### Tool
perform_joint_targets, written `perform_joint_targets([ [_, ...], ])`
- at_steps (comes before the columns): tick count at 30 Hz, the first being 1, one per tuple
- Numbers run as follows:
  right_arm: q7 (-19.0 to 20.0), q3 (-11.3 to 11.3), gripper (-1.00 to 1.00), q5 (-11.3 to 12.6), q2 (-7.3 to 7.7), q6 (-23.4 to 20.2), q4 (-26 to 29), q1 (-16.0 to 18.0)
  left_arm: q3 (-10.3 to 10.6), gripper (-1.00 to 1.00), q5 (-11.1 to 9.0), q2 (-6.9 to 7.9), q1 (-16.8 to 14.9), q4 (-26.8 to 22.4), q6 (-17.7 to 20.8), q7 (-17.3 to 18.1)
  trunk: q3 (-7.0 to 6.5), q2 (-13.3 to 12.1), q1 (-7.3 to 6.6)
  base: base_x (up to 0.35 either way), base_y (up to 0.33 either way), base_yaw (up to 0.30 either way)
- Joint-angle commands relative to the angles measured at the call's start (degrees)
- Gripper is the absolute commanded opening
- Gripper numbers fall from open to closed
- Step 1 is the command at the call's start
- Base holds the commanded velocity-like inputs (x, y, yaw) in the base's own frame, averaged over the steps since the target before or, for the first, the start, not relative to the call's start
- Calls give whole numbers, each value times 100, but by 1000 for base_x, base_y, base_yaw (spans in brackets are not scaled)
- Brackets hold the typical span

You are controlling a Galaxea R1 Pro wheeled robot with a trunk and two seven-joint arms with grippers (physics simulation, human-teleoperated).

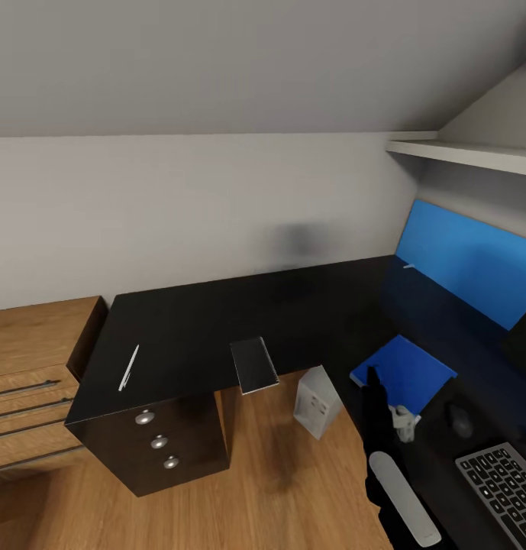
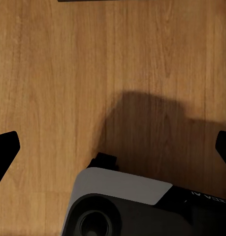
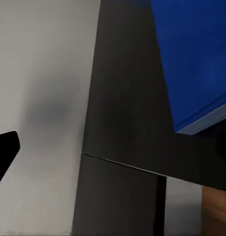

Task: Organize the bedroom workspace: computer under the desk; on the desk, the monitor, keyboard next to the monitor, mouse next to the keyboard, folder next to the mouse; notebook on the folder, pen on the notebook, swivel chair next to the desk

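Your head view gives you the desk (image 1: pixel 217 321): the pen (image 1: pixel 129 367) lies near its left end, long axis running toward the back wall; the notebook (image 1: pixel 254 364) overhangs the front edge; the folder (image 1: pixel 406 370) lies flat on the right wing, a corner toward your right gripper (image 1: pixel 372 376), whose opening you cannot tell. The left wrist view adds the left gripper (image 2: pixel 113 145), fingertips (image 2: pixel 5 147) spread wide, empty, over wood floor (image 2: pixel 93 64).
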State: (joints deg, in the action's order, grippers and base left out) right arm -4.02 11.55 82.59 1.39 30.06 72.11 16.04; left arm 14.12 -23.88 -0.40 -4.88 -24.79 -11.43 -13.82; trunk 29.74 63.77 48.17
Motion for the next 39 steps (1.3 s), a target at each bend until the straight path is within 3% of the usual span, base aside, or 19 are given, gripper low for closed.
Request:
perform_joint_targets([
  [1, -35, 37, 100, 11, 6, -24, 3, 5, 50, 100, -47, 4, -4, 1, -26, -42, 5, 3, 0, 0, 0, 0],
  [10, -29, 108, 100, 11, -22, -908, -73, 5, 54, 100, -44, -9, -4, 1, -32, -42, 5, 3, 0, 0, 0, 0],
  [17, -31, 407, 100, 16, -39, -1892, -107, 9, 54, 100, -47, -18, -3, -6, -32, -42, 5, 3, 0, 0, 0, 0],
  [21, -44, 644, 100, 15, -41, -2718, -244, 31, 60, 100, -47, -19, -4, -44, -34, -31, 5, 3, 0, 0, 0, 0],
  [28, -34, 719, 100, 19, -38, -4082, -872, 342, 56, 100, -47, -17, -4, -109, -35, -42, 41, 84, 44, 0, 0, 0],
  [29, -23, 728, 100, 20, -35, -4701, -1049, 549, 38, 100, -50, -16, -4, -267, -35, -52, 59, 124, 66, 0, 0, 0],
  [30, -17, 732, 100, 20, -38, -4915, -1093, 609, 29, 100, -55, -15, -4, -348, -35, -54, 77, 164, 88, 0, 0, 0],
  [34, 18, 727, 100, 22, -50, -5092, -1128, 681, 8, 100, -74, -14, -4, -458, -29, -58, 149, 324, 176, 0, 0, 0],
  [39, 39, 720, 100, 43, -50, -4853, -1070, 711, -153, 100, -159, 4, -4, -670, -25, -62, 239, 525, 286, 0, 0, 0],
])
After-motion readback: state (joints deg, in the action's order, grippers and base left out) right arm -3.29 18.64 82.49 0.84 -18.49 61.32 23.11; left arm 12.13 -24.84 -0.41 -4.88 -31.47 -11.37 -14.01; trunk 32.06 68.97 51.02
